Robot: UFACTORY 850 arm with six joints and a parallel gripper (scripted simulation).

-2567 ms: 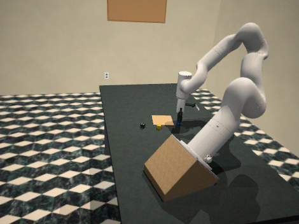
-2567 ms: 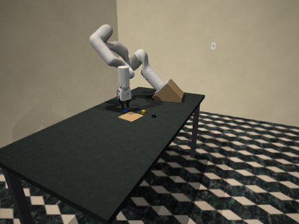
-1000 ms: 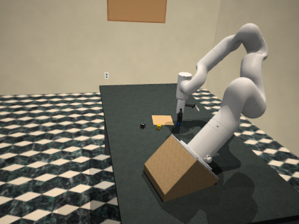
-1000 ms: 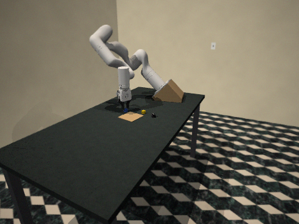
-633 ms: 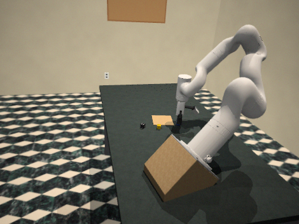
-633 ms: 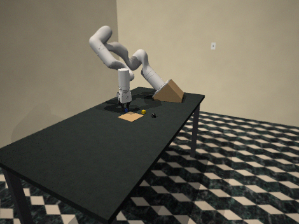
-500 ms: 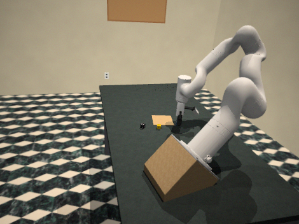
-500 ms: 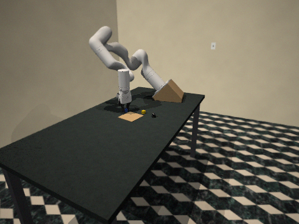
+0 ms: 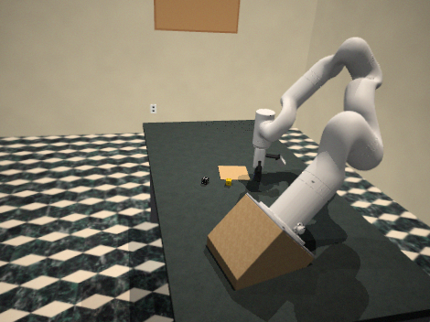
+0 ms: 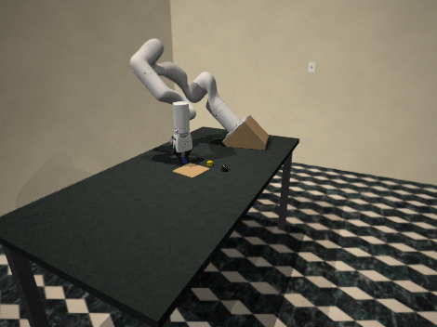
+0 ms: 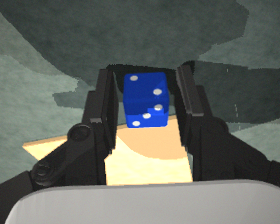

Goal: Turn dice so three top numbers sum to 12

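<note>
The blue die (image 11: 145, 97) (image 10: 184, 161) stands between the fingers of my gripper (image 11: 145, 84) (image 10: 184, 163) (image 9: 257, 178). The gripper is open around it and low, with a gap on each side. The die shows three pips on top and two on the side away from the mat (image 11: 147, 170) (image 9: 233, 172) (image 10: 192, 171). It is at the mat's edge; whether it touches the mat I cannot tell. The yellow die (image 9: 228, 182) (image 10: 210, 163) is close beside the mat. The black die (image 9: 205, 180) (image 10: 225, 168) is on the table, farther off. Their top numbers are too small to read.
The dark table (image 9: 192, 216) (image 10: 139, 210) bears everything. The arm's wooden base block (image 9: 247, 239) (image 10: 246, 136) stands behind the yellow and black dice as seen in the exterior view.
</note>
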